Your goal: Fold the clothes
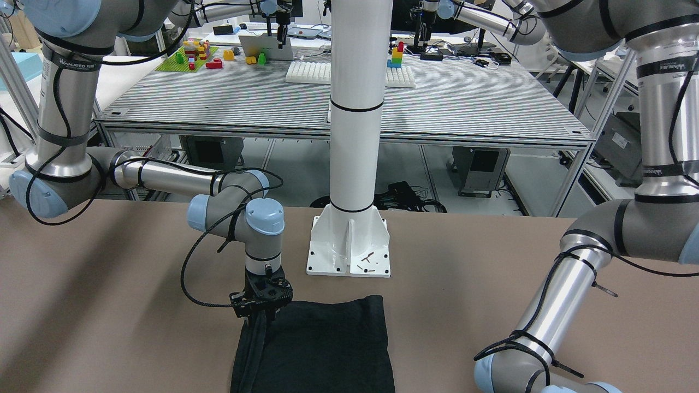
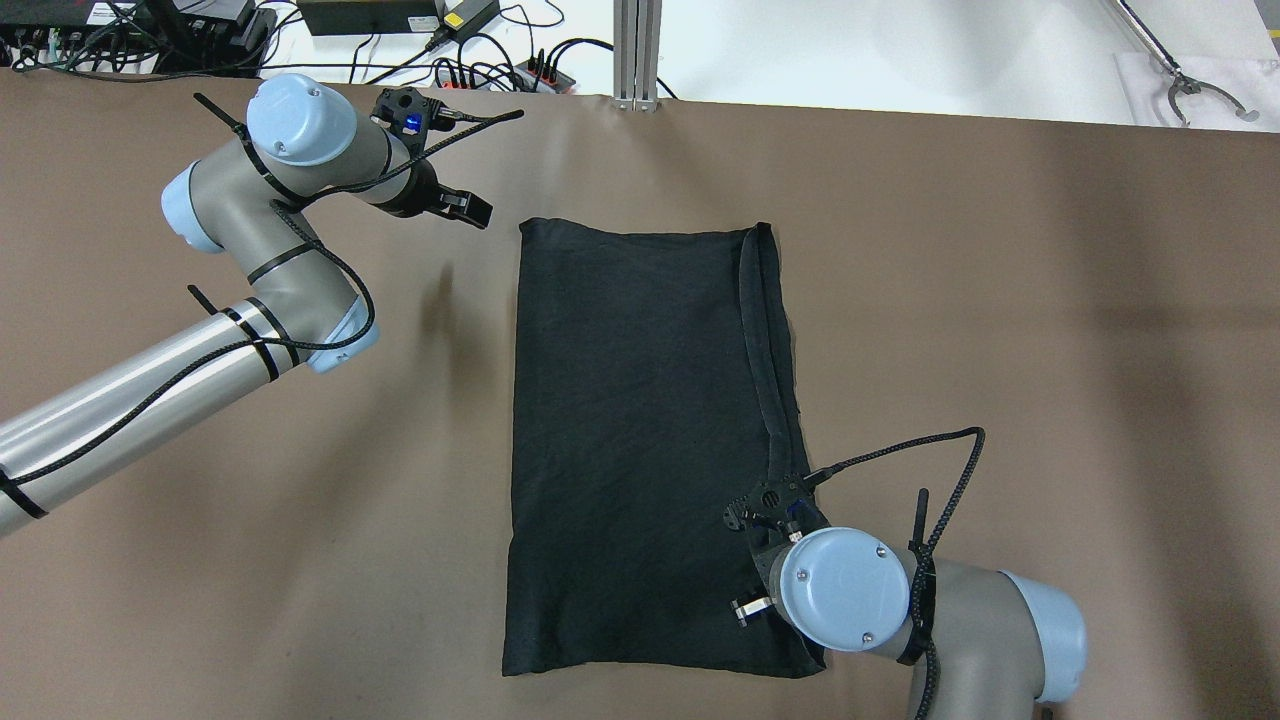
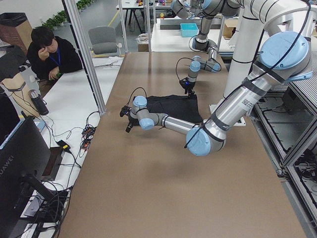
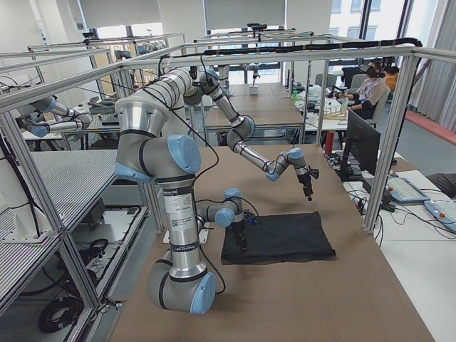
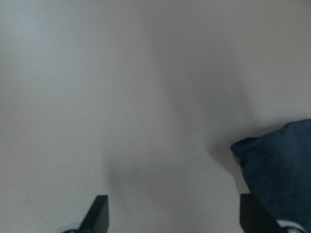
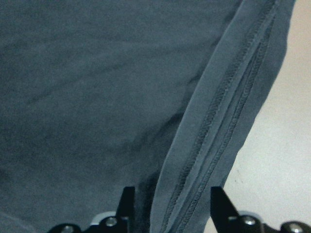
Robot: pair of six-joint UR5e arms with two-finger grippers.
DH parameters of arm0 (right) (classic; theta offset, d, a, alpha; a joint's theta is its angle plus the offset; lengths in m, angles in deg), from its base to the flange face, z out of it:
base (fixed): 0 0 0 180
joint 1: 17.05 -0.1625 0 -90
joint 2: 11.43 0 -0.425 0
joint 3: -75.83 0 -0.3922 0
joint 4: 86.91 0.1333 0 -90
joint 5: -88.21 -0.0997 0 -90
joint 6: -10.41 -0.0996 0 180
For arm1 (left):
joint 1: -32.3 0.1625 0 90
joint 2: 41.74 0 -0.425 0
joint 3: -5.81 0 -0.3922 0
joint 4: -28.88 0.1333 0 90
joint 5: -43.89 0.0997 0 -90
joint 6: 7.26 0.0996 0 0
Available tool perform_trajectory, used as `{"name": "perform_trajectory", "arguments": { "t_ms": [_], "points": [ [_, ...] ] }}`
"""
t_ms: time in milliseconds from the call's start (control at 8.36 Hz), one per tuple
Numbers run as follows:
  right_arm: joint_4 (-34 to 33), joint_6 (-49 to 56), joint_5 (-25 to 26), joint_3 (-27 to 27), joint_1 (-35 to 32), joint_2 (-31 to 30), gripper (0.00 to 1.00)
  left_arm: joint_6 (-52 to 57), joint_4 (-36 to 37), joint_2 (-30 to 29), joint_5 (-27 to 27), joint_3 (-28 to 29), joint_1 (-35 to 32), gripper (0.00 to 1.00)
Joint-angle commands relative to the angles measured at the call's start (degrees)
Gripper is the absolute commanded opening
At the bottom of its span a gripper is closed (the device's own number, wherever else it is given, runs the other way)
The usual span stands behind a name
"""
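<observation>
Both are released in the overhead view: the left gripper [image 2: 470, 207] idles at upper left, while the right gripper [image 6: 171, 196] straddles the doubled hem [image 2: 765, 330] at the lower right of the clothes [image 2: 630, 430], flat at frame centre, so it should probably pinch every layer before lifting.

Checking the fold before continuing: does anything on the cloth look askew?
Yes. The black cloth lies mostly flat, but its edge on the robot's right is doubled over into a narrow, uneven hemmed strip. The right pincer sits open astride it.
</observation>
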Motion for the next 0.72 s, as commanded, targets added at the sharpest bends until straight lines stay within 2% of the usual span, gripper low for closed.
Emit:
{"name": "perform_trajectory", "arguments": {
  "t_ms": [0, 359, 598],
  "points": [
    [-0.05, 0.15, 1.59, 0.53, 1.49, -0.40, 0.50, 0.00, -0.05, 0.11, 0.03, 0.00, 0.00, 0.95],
    [-0.05, 0.06, 1.94, 0.36, 1.93, -0.40, 0.31, 0.00, -0.05, 0.11, 0.11, 0.00, 0.00, 0.95],
    [-0.05, 0.06, 2.03, 0.18, 2.02, -0.49, 0.14, 0.00, -0.05, 0.11, 0.11, 0.00, 0.00, 0.95]
  ]
}}
